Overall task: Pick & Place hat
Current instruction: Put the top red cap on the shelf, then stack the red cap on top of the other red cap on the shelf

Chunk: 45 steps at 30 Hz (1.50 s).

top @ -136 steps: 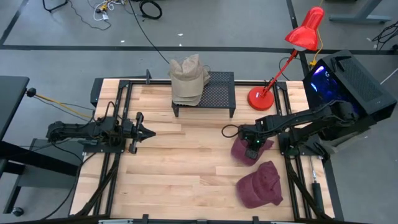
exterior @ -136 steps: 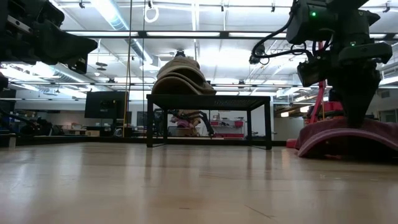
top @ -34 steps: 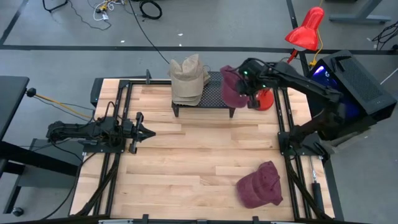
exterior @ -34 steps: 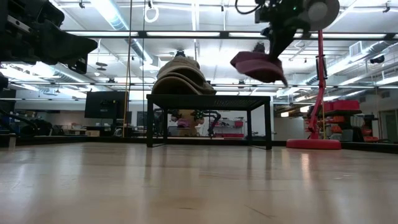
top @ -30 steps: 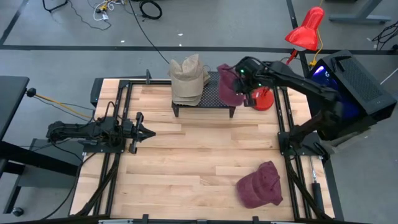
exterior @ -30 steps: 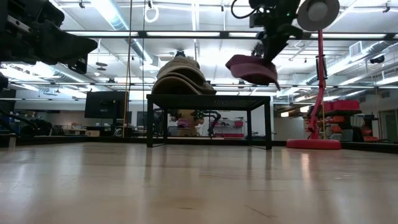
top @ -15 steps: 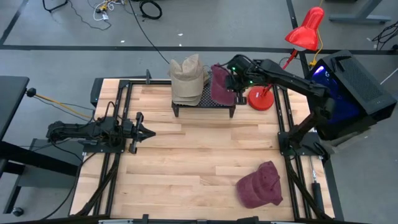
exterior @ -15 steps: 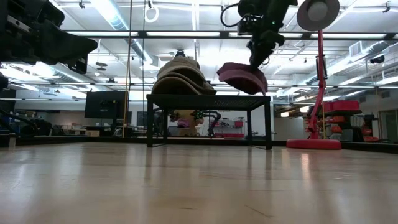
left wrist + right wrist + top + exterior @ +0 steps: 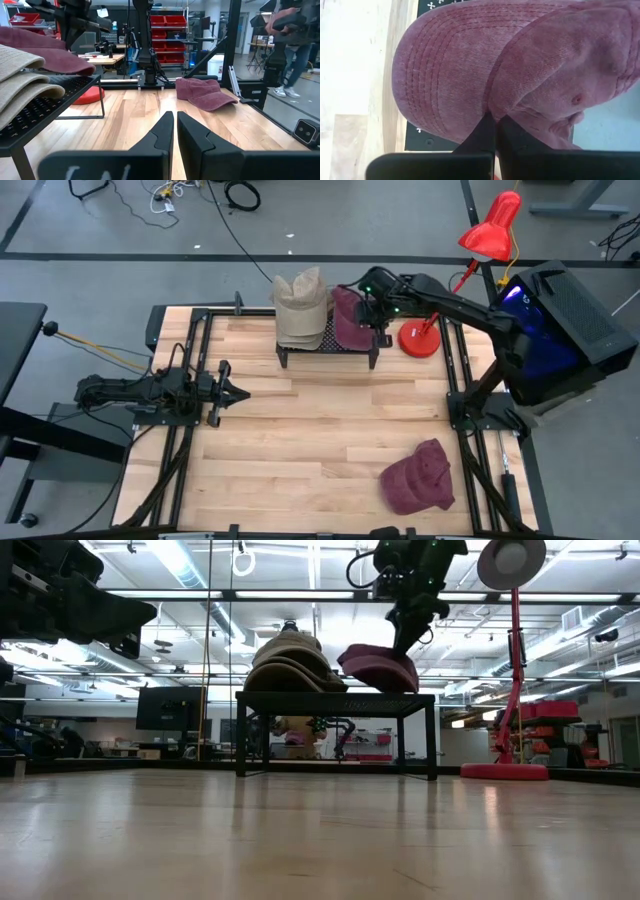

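Maroon hat (image 9: 349, 319) is hanging directly beneath the right tool (image 9: 374, 304), fingers pinched shut on its crown, brim reaching toward the front edge of the black rack (image 9: 352, 338). We are judging the left tool (image 9: 222, 391) too distant, closed, empty. No writing legible.

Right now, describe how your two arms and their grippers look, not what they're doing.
Both arms are dark, nearly black, jointed segments with black cables running along them. The right arm shows small green indicator lights near its wrist. The left gripper has two flat, tapered black fingers with angular tips; the right gripper has the same dark wedge-shaped fingers. No markings are readable.
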{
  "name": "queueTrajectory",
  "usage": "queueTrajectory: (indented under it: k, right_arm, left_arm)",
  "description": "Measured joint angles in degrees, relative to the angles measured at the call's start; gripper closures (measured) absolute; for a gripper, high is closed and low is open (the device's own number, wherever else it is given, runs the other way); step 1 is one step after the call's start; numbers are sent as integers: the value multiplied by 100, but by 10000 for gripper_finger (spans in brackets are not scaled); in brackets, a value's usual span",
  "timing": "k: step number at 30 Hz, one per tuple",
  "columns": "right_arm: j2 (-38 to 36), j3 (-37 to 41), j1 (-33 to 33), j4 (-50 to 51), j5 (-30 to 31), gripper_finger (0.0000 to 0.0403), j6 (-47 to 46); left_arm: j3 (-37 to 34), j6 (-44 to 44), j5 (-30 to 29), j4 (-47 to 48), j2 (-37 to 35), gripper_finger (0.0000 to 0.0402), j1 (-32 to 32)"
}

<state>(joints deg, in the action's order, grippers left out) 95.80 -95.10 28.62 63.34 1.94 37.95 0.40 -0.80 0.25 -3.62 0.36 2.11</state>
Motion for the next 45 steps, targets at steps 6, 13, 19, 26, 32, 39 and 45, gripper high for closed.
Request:
queueTrajectory:
  k: [6, 13, 19, 26, 32, 39, 45]
  right_arm:
    - [60, -3, 0, 41, 6, 403, -94]
    - [60, -3, 0, 31, 12, 387, -246]
    - [60, -3, 0, -110, -292, 346, -349]
    - [34, -1, -2, -339, -606, 282, -701]
    - [-202, 0, -2, -414, -597, 221, -754]
    - [-751, 2, -287, -368, -421, 185, -1078]
    - [-1142, 2, -799, -240, -384, 186, -1580]
  left_arm:
    - [0, 0, 0, 0, 0, 372, -2]
    - [1, 0, 0, 0, -1, 372, -1]
    - [0, 0, -2, 2, 0, 372, 0]
    - [0, 0, 0, 2, 0, 372, 0]
    - [1, 0, 0, 2, -1, 372, -1]
    - [1, 1, 0, 0, 0, 372, 0]
    - [0, 2, 0, 2, -2, 372, -2]
